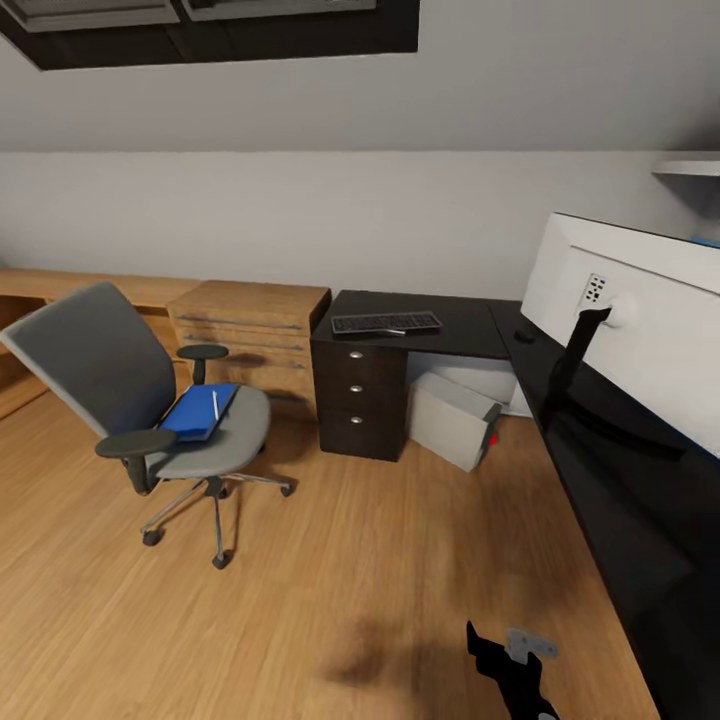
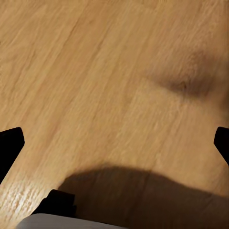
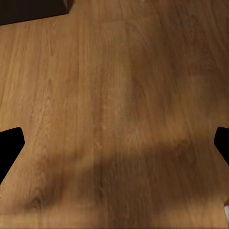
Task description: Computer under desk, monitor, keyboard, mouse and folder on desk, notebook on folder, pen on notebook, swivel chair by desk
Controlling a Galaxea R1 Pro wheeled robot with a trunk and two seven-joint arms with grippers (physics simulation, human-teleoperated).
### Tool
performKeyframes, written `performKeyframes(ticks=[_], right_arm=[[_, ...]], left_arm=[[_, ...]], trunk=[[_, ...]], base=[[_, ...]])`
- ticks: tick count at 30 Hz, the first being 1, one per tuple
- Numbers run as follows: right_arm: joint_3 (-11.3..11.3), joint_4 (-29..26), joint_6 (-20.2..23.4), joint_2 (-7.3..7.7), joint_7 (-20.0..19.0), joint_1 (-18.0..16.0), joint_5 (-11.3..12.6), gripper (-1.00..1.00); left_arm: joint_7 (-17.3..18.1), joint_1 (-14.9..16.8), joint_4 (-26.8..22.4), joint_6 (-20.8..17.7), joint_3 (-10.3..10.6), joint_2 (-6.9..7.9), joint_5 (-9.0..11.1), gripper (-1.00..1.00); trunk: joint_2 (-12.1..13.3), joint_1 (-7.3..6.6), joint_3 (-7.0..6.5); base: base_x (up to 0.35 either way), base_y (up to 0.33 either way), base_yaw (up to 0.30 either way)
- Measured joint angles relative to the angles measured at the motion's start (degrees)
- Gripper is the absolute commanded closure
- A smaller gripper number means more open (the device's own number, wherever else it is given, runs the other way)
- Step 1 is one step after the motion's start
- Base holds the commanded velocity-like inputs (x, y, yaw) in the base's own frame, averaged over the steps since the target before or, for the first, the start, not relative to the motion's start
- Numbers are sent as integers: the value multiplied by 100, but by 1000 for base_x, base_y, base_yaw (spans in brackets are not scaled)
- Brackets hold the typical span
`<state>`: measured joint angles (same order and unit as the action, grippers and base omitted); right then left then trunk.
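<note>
Flat blue folder (image 1: 199, 412) on grey upholstered swivel chair (image 1: 140, 400); both jaws seemingly wide over grained wood floor (image 1: 350, 600).

Folder (image 1: 197, 412) on swivel chair (image 1: 120, 390), left of desk (image 1: 420, 330)

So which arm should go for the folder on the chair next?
Left, probably. The folder lies on the swivel chair seat at the left of the head view, the left arm's side. Both grippers hang open over bare floor, so neither is nearer yet.
</note>
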<state>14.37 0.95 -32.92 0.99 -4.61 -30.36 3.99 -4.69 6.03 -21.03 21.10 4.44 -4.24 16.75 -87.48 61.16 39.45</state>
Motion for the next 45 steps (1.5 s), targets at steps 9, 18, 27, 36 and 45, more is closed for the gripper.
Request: performKeyframes(ticks=[9,18,27,36,45], right_arm=[[-1,0,0,-7,-7,0,-9,-100],[-2,0,-53,-11,-7,0,-10,-100],[-2,7,-158,-33,-1,1,-11,-100],[1,11,-152,-32,-2,1,-2,-100],[-3,8,-141,-30,-14,8,-8,-100]], left_arm=[[0,0,0,1,0,-6,-2,-100],[0,0,0,4,3,-3,-3,-100],[-1,1,1,1,0,5,-3,-100],[-54,0,-9,1,-3,11,-9,-100],[-73,0,-208,-54,-7,7,2,-100]], trunk=[[361,-198,-158],[722,-395,-320],[1083,-593,-508],[1444,-791,-704],[1806,-989,-869]], base=[[0,0,-5],[0,0,-19],[0,0,-155],[0,0,-80],[0,0,-6]])
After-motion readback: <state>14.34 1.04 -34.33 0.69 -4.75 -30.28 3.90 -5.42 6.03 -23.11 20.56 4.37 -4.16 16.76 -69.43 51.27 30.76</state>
